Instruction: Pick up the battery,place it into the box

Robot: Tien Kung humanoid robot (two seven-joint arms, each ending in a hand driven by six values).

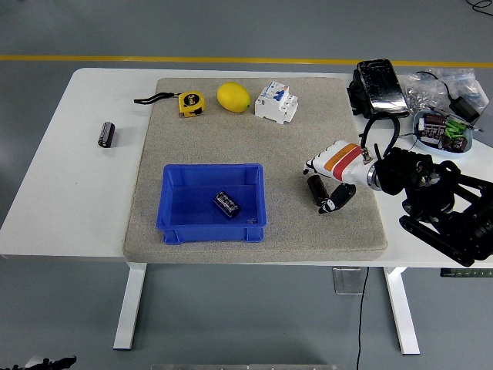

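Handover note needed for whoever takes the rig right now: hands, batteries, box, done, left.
Right hand: over the grey mat's right side, fingers closing in on a dark cylindrical battery, not yet lifted clear.
Left hand: just in view at the bottom left edge.
Blue plastic box: front centre of the mat, one dark battery already lying inside.
Third black battery: on the bare white table, left of the mat.
Done: one battery boxed.
Left: grip the battery and carry it to the box, then likely fetch the one on the left.
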